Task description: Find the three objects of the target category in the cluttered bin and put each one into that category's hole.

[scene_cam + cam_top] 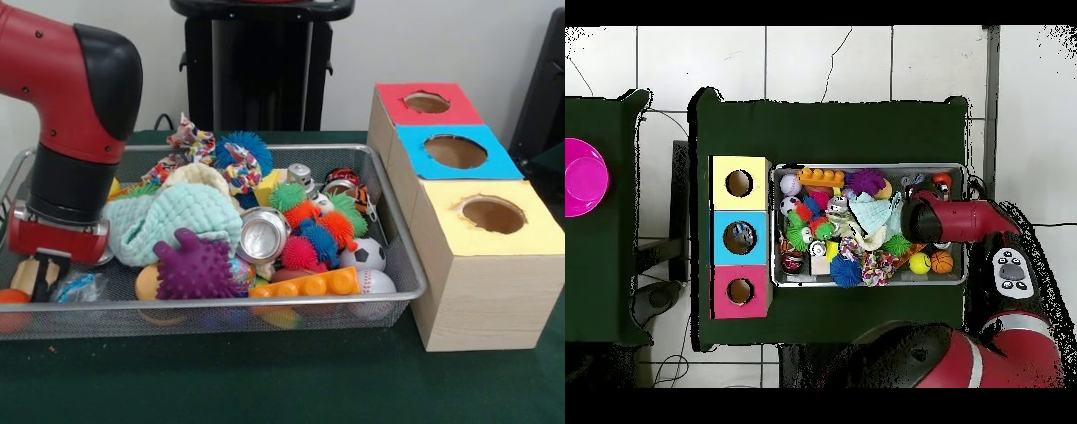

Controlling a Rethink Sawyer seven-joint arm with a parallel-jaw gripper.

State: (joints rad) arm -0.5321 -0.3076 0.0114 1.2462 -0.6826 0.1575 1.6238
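While the arm [75,124] reaches down into the bin's [402,256] left end, its pincer [40,276] sits low among the clutter beside a blue wrapped item [78,284]; whether it is open or gripping anything cannot be told. Just right of it lie a mint cloth [181,219] and a purple spiky toy [196,267], then a crushed can [262,235], spiky balls [311,234] and a soccer ball [364,254]. Beyond the bin's right wall, well apart from the pincer, stand the red [426,102], blue [455,151] and yellow [493,215] holes on the bench [265,384].

pink bowl [583,177] (side table), green tablecloth [265,380]
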